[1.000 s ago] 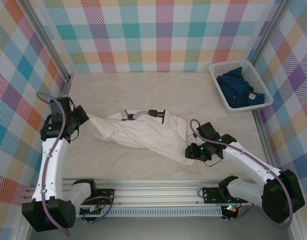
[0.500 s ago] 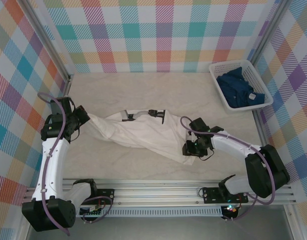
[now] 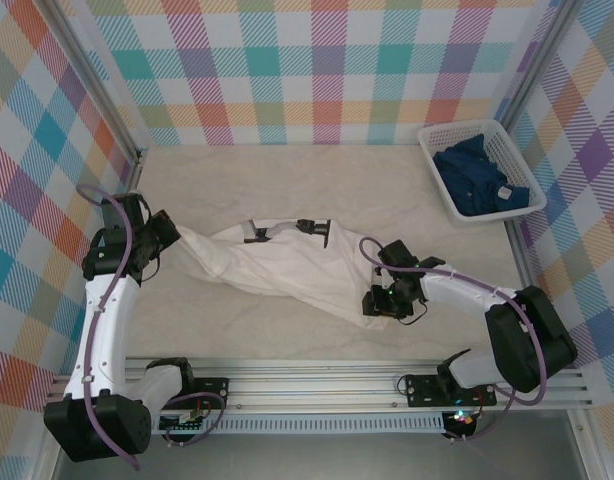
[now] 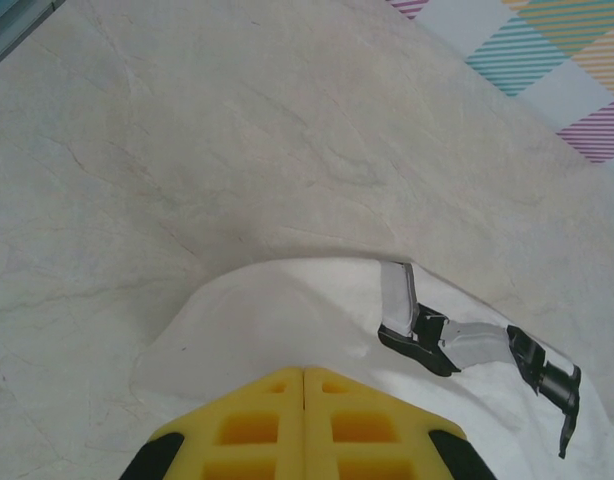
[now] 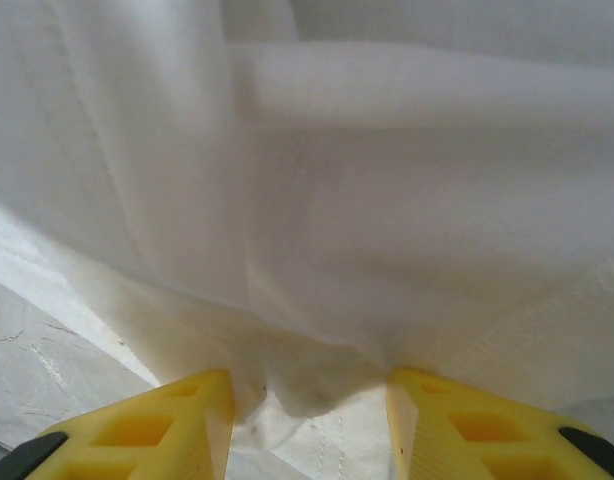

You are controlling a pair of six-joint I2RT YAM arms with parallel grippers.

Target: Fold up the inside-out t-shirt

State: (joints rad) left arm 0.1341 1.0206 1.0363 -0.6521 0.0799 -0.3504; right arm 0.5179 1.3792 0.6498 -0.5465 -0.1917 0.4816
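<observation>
Both ends of the inside-out t-shirt (image 3: 287, 268) meet a pincer; its long axis runs from centre-left to lower-right of centre across the surface (image 3: 287, 180); left pincer (image 3: 163, 236) clenched on the left end; right pincer (image 5: 309, 388) parted, hem lying between its fingers.

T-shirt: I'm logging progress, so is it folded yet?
Not folded: the t-shirt lies rumpled in a twisted band across the table, with no neat layers.

Pale marbled tabletop (image 3: 287, 170), evenly lit. Around it, plaid walls (image 3: 327, 70) in pastel checks. At its far right corner, white mesh basket (image 3: 507, 140) of dark blue cloth (image 3: 482, 180). Along its near edge, aluminium rail (image 3: 317, 385).
</observation>
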